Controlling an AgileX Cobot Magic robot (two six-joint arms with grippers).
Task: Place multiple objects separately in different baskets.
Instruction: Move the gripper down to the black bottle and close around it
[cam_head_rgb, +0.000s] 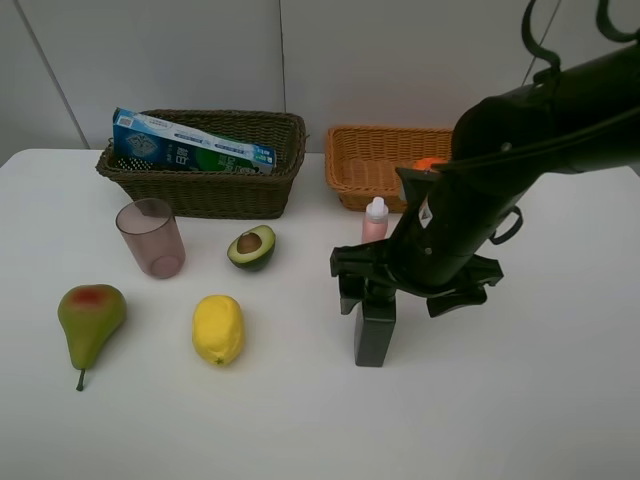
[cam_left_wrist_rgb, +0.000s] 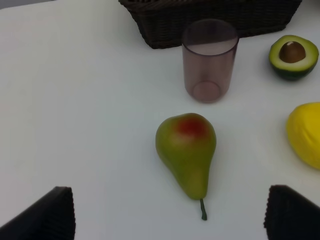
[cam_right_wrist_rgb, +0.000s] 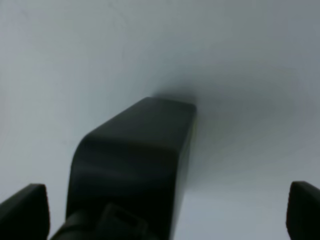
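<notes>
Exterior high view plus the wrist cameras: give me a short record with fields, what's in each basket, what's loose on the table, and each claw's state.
dark basket: toothpaste box, propped on the rim
tan basket: orange, mostly hidden by the right arm
fruit on table: pear, lemon, halved avocado
other items on table: mauve cup, pink bottle, dark bottle, all upright
left claw: open, empty, pear ahead of it
right claw: open, above the dark bottle, not gripping it
</notes>
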